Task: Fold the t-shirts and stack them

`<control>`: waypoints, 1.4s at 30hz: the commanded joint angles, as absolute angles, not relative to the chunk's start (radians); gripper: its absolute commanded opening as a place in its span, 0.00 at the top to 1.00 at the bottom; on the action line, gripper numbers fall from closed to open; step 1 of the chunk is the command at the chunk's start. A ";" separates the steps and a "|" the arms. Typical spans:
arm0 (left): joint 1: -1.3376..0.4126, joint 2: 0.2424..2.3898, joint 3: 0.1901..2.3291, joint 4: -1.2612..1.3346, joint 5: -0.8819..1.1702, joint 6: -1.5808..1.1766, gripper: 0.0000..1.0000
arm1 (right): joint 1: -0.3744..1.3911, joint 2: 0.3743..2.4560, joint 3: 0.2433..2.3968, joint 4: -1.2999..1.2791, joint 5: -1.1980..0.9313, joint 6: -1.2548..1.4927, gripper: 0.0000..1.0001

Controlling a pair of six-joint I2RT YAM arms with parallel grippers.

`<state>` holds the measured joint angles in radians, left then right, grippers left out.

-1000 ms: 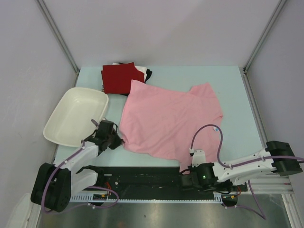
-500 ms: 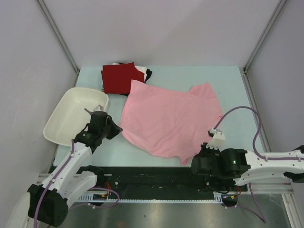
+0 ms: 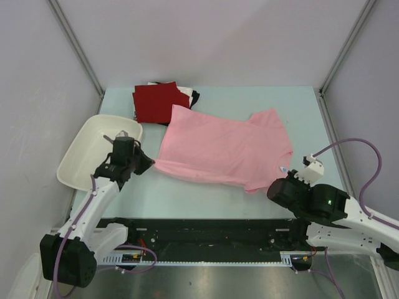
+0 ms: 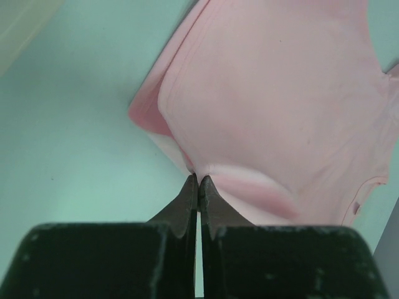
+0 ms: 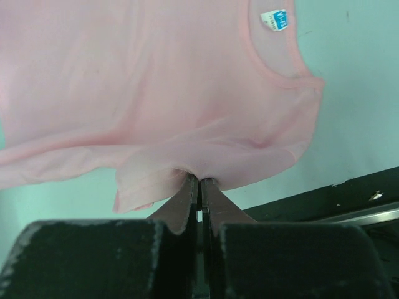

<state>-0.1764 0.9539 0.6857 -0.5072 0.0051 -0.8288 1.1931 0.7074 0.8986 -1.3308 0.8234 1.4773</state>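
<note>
The light pink t-shirt [image 3: 218,146] lies across the middle of the pale green table, its near edge lifted and stretched between both grippers. My left gripper [image 3: 148,163] is shut on the shirt's left near corner; in the left wrist view the shirt [image 4: 274,93] bunches at the gripper's [image 4: 198,179] closed tips. My right gripper [image 3: 274,185] is shut on the right near edge; the right wrist view shows the shirt [image 5: 156,75], its collar label [image 5: 274,18] and the gripper's [image 5: 199,180] closed tips. A folded stack sits at the back left: dark red t-shirt [image 3: 157,103] on top, white [image 3: 185,92] and black [image 3: 195,96] edges beneath.
A white plastic tub [image 3: 93,149] stands at the left, right behind my left arm. A black rail [image 3: 206,233] runs along the table's near edge. Grey walls and metal posts enclose the back and sides.
Both grippers have risen and moved away from the near edge, pulling the pink shirt's near edge up and back. The right gripper has swung right, the left one toward the tub. The shirt's near part has drawn in.
</note>
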 commanded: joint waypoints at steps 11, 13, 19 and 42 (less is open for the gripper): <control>-0.153 1.137 0.859 -0.417 0.031 -0.804 1.00 | 1.092 0.666 0.931 -1.514 0.821 1.489 1.00; -0.150 1.170 0.887 -0.417 0.029 -0.799 1.00 | 1.088 0.663 0.934 -1.519 0.819 1.496 1.00; -0.149 1.279 0.992 -0.410 0.037 -0.785 1.00 | 1.055 0.689 0.942 -1.503 0.827 1.476 1.00; -0.150 1.520 1.160 -0.393 0.064 -0.758 1.00 | 0.573 0.787 0.851 -1.019 0.592 0.869 1.00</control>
<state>-0.1593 1.5070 1.1107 -0.4198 0.0822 -0.7841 0.6621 0.7837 0.8654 -1.1240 0.6724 1.0145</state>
